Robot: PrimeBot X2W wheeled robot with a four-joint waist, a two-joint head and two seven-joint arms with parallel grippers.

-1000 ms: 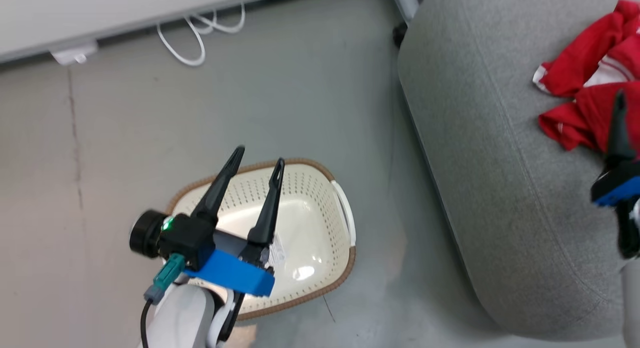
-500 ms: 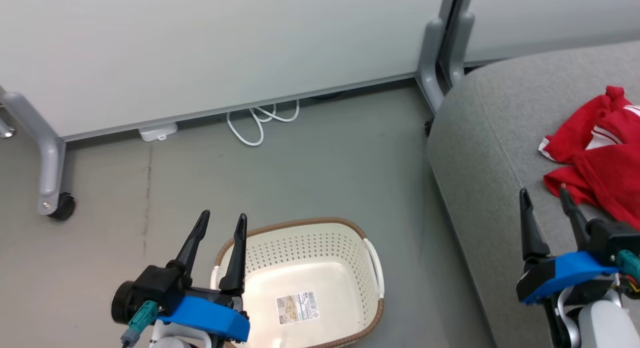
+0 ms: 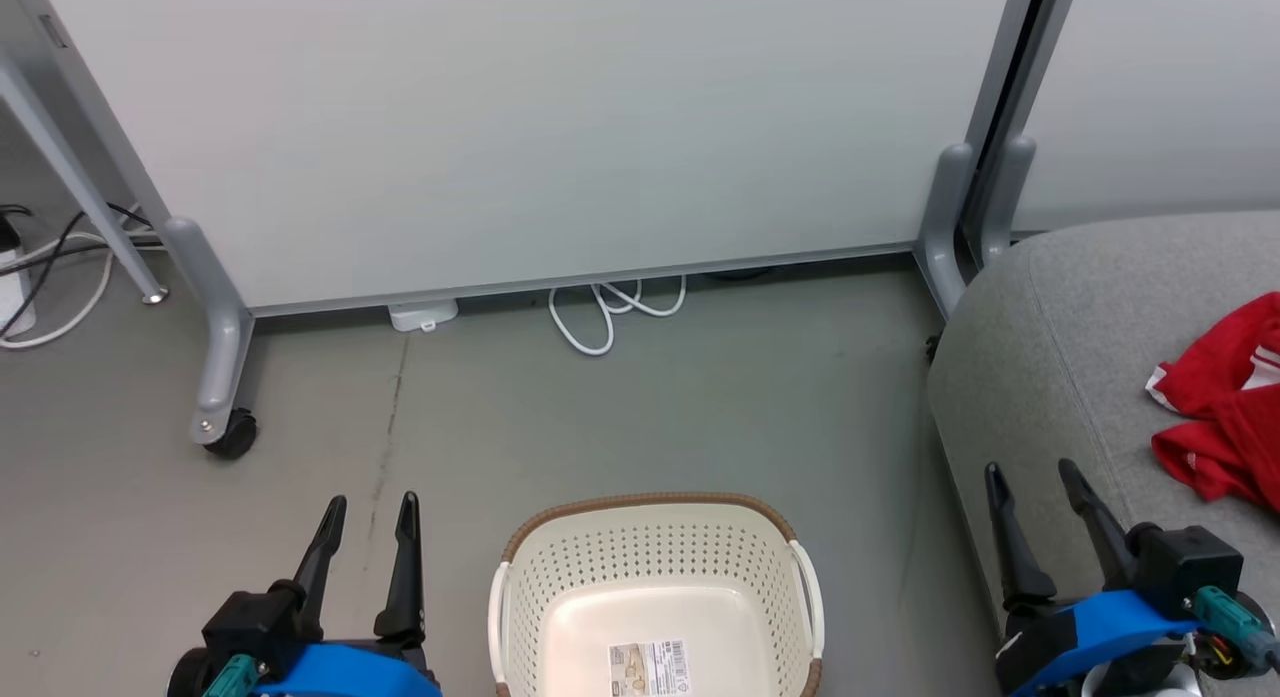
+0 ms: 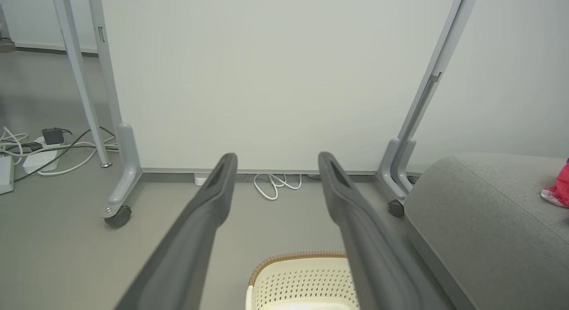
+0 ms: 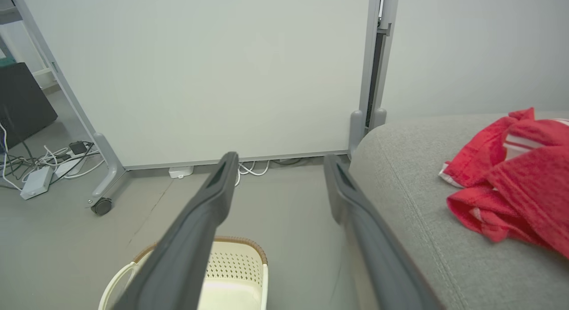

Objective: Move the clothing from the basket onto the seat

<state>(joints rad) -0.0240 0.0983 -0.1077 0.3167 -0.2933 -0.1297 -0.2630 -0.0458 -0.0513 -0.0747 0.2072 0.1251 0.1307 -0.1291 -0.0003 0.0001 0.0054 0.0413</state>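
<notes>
The red clothing point(image 3: 1225, 407) with white trim lies bunched on the light grey seat point(image 3: 1060, 347) at the right; it also appears in the right wrist view point(image 5: 511, 176). The cream basket point(image 3: 655, 602) with a brown rim stands on the floor at the bottom centre, holding nothing but its barcode sticker point(image 3: 650, 667). My left gripper point(image 3: 372, 505) is open over the floor to the basket's left. My right gripper point(image 3: 1035, 472) is open over the seat's left edge, left of the clothing and apart from it.
A white partition panel on grey wheeled legs point(image 3: 215, 357) stands behind the basket. A white cable point(image 3: 605, 312) loops at its base, and more cables and a power strip point(image 4: 26, 154) lie at the far left. Grey floor surrounds the basket.
The head camera has tilted up, so basket and seat slid down the picture. Both grippers have moved, the left off the basket and the right away from the clothing.
</notes>
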